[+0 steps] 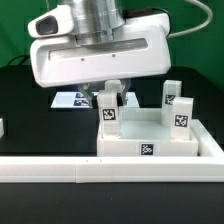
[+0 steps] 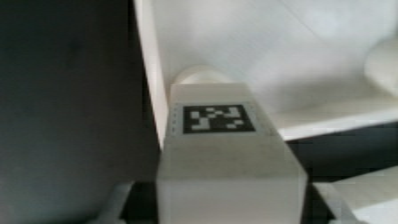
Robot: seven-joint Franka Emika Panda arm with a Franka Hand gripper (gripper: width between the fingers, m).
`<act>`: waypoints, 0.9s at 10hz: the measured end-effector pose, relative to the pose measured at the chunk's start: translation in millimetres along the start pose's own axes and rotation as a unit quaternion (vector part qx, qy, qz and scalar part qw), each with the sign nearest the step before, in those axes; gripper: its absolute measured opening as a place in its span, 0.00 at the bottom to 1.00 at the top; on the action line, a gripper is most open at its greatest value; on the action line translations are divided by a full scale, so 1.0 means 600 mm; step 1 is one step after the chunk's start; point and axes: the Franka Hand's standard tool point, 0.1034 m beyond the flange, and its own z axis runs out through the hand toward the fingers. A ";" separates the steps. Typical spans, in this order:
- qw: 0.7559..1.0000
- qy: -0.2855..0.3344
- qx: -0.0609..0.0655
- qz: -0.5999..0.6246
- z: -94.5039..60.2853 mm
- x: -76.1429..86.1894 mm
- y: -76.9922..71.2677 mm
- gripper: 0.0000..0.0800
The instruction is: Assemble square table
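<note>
The white square table slab (image 1: 160, 140) lies with its rim up and a tag on its front edge. My gripper (image 1: 108, 97) is shut on a white tagged leg block (image 1: 106, 115) and holds it upright at the slab's corner on the exterior view's left. Two more leg blocks (image 1: 170, 95) (image 1: 181, 113) stand upright on the slab on the exterior view's right. In the wrist view the held leg (image 2: 222, 130) fills the middle between my gripper's (image 2: 226, 205) fingers (image 2: 139, 200), over the slab's rounded corner pocket (image 2: 267, 50). Whether the leg's lower end touches the pocket is hidden.
A long white border rail (image 1: 100, 172) runs across the front, close against the slab. The marker board (image 1: 72, 100) lies flat on the black table behind the gripper. A small white object (image 1: 2, 127) shows at the edge on the exterior view's left.
</note>
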 end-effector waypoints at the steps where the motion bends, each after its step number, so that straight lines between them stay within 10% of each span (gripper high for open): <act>1: 1.000 0.003 0.000 0.027 0.000 0.001 -0.002 0.36; 9: 0.923 0.027 -0.005 0.384 0.000 0.007 0.002 0.37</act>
